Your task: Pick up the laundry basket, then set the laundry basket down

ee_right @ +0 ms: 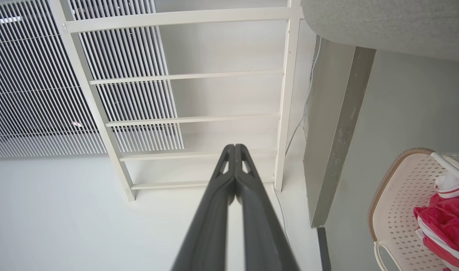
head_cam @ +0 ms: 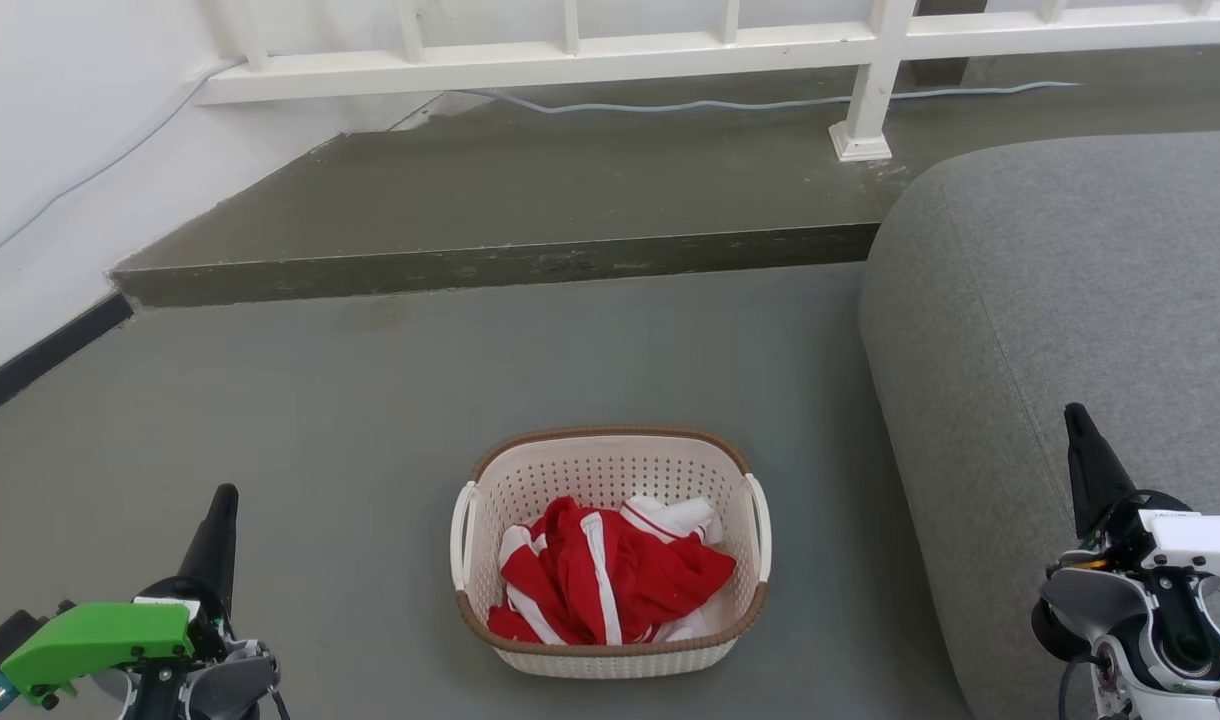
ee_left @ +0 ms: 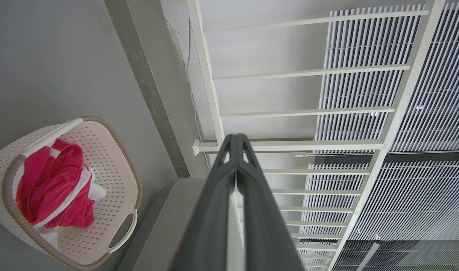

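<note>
Left pincer (head_cam: 220,515) and right pincer (head_cam: 1082,440) each pressed together, well apart from the laundry basket (head_cam: 610,468); a lopsided lift could spill its clothes (head_cam: 610,580).

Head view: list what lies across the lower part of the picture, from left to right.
left gripper → laundry basket → right gripper

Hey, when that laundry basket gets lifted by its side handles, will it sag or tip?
The laundry basket looks like moulded perforated plastic, so it probably keeps its shape. Holding only a crumpled red-and-white garment, it is likely light. Lifted by one handle alone, it would probably tilt.
</note>
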Available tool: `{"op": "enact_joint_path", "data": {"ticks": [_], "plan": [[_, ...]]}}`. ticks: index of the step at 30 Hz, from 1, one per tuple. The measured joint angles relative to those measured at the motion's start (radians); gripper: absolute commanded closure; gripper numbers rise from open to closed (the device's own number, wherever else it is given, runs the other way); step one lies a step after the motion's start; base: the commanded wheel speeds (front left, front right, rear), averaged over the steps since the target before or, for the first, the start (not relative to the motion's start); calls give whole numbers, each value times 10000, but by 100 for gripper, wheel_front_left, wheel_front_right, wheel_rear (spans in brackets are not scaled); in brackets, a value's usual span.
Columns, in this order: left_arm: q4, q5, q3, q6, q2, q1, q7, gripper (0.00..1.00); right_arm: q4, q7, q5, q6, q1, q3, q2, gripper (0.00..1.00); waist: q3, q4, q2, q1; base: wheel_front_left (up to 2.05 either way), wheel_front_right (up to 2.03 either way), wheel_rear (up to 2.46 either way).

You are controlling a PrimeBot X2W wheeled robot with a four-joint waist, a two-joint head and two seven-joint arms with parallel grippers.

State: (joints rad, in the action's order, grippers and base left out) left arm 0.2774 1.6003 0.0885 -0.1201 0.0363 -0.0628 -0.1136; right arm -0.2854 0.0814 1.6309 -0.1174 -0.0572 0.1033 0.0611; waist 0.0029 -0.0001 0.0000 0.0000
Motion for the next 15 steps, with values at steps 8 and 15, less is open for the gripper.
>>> {"op": "enact_joint_path", "data": {"ticks": [8, 15], "plan": [[0, 0, -2, 0, 0, 0, 0, 100, 6, 0, 0, 0, 0, 8, 0, 100, 0, 0, 0, 0, 0, 0, 0], [-2, 0, -2, -2, 0, 0, 0, 100, 13, 0, 0, 0, 0, 12, -2, 100, 0, 0, 0, 0, 0, 0, 0]]}}
